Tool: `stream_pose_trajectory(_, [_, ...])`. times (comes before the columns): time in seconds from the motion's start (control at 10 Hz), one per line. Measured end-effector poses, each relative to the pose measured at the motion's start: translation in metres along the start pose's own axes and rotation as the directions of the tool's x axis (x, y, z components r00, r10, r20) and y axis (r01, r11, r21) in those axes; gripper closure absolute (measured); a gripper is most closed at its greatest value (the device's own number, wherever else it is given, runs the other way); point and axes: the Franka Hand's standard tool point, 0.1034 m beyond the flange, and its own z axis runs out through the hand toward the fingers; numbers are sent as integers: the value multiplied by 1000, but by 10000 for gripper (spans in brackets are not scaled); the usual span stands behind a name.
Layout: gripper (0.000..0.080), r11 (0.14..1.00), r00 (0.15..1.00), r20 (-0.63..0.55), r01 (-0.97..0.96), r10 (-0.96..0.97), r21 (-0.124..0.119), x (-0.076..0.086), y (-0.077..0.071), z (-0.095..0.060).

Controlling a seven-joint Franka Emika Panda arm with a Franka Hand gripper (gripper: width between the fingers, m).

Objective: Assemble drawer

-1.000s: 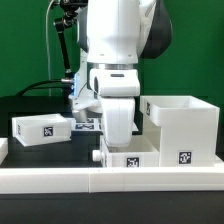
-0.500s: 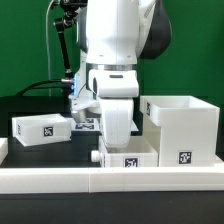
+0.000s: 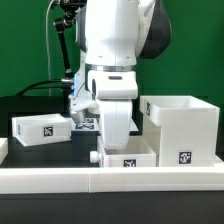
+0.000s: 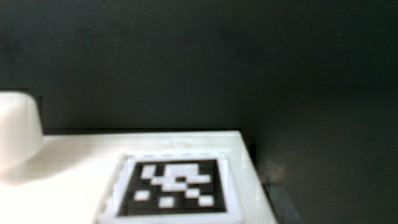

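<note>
Exterior view: black table (image 3: 40, 150), green wall (image 3: 25, 50), white rail (image 3: 50, 180) along the front. The drawer's shell (image 3: 182, 125) stands at this view's right, one tray (image 3: 42, 128) at its left and a second tray (image 3: 130, 157) under the gripper (image 3: 118, 138). Only the wrist view shows a tag (image 4: 173, 186) close up, beside one finger (image 4: 15, 140). I cannot tell the pincer's state.

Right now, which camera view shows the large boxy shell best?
The exterior view: the shell stands almost whole at that view's right, open top and tag visible. The wrist view shows only a close white tagged surface, perhaps not the shell.
</note>
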Motion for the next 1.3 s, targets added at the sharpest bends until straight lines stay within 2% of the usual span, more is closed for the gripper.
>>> stream_pose_trajectory(0.7, [758,998,998,16,62,-62,-3,6,3,0])
stream_pose_trajectory(1.2, [758,999,999,17,49,-49,0,1,4,-1])
stream_pose_trajectory(1.3, [758,999,999,15,39,-39,0,7,5,-1])
